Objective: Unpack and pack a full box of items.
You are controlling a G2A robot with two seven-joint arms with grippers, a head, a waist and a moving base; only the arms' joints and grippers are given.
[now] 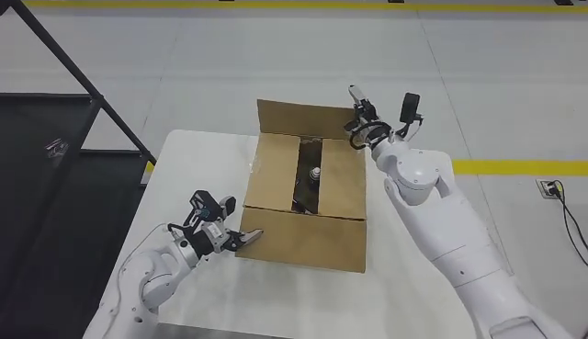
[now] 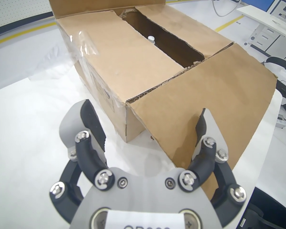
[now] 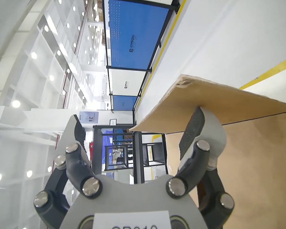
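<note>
The white table (image 1: 188, 169) carries the cardboard box (image 1: 276, 187) at its middle. The box's far flap (image 1: 303, 117) stands upright, its near flap (image 1: 303, 238) hangs outward and down, and the two inner flaps (image 2: 124, 67) lie almost flat with a dark slot between them. The corrugated board looks stiff, light and easily creased, with torn edges. I judge each inner flap is best pinched at its free edge along the slot and folded outward, not tugged at a corner. The left gripper (image 1: 241, 231) sits at the box's near left corner, fingers spread and holding nothing, with one finger in front of the near flap. The right gripper (image 1: 363, 114) is at the box's far right corner beside the far flap, likewise spread and empty. A loose strip of clear tape (image 2: 83, 46) clings to the box's left edge. Through the slot shows a white bottle cap (image 2: 151, 39); whatever else the box holds is hidden.
</note>
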